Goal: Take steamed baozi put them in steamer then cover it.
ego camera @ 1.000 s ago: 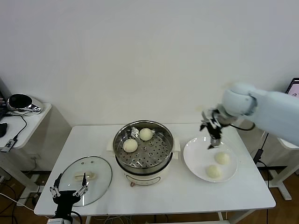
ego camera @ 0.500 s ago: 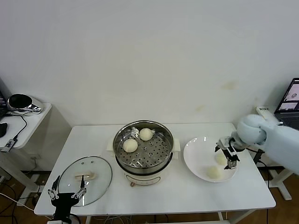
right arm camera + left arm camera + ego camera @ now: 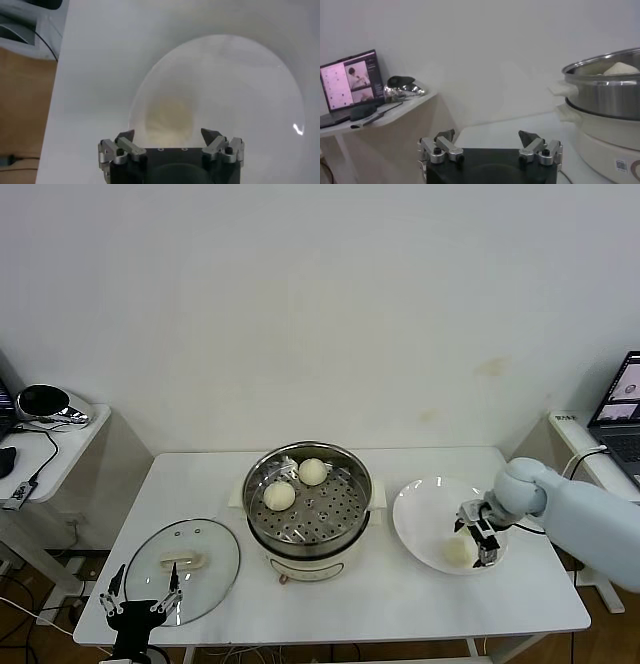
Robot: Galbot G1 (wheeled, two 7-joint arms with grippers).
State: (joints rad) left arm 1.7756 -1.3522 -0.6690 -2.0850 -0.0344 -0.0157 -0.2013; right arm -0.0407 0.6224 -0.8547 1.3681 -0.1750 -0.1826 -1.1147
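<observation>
Start at your left gripper (image 3: pixel 140 608): it waits raised at the near edge of the white desk (image 3: pixel 350 604), fingers (image 3: pixel 445 136) spread and holding nothing. Just beyond those fingers lies the round clear glass cover with its metal rim and cream bar handle (image 3: pixel 183 568), flat on the desk and not yet used.

Farther right stands the shiny stainless-steel steamer basket on its cream-white pot base (image 3: pixel 308 509). Two of the smooth cream-white steamed baozi (image 3: pixel 279 496) already sit on its perforated floor, so I judge the loading about half done.

Your right gripper (image 3: pixel 480 536) is down over the flat white plate (image 3: pixel 420 519), fingers (image 3: pixel 125 136) parted and not gripping anything. One bun (image 3: pixel 169 117) lies just ahead of and between them in the right wrist view. The head view shows one bun (image 3: pixel 458 551) beside the fingers; a second may be hidden behind the gripper.

What remains: the plate's buns, then the cover.
</observation>
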